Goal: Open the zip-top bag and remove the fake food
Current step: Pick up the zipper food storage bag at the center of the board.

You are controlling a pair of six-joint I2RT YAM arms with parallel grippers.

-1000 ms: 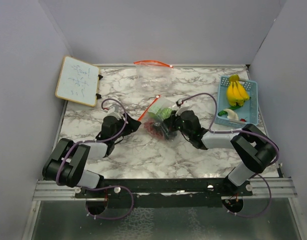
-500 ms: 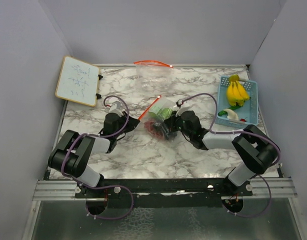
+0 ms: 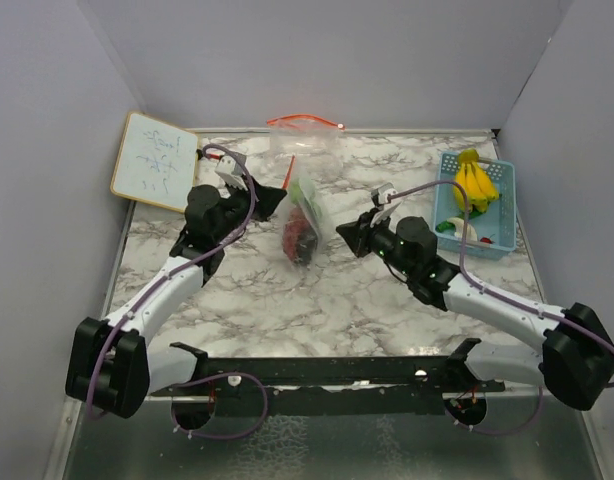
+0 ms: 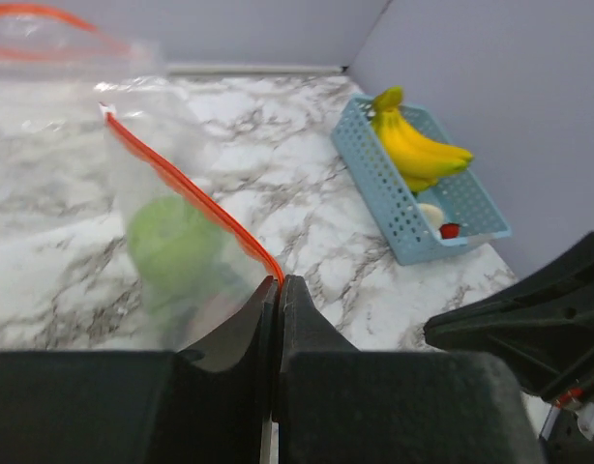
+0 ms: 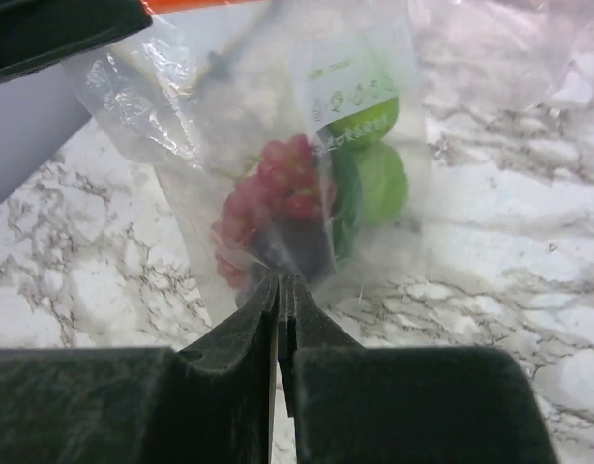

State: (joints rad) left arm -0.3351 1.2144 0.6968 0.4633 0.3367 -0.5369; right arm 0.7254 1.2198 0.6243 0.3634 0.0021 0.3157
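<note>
One filled zip-top bag [image 3: 301,205], one empty bag [image 3: 307,140]. One basket [image 3: 511,208], one banana bunch [image 3: 474,185], one grape cluster [image 5: 282,188], one whiteboard [image 3: 155,162]. Two pincers [image 3: 275,199] [image 3: 344,232].

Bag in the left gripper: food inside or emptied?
Food inside: red grapes and a lime-green fruit show through the clear bag, which the left gripper pinches at its orange zip strip.

Both arms reach forward and inward — left gripper [image 3: 275,200] pinched closed; right gripper [image 3: 343,232] closed too.
</note>
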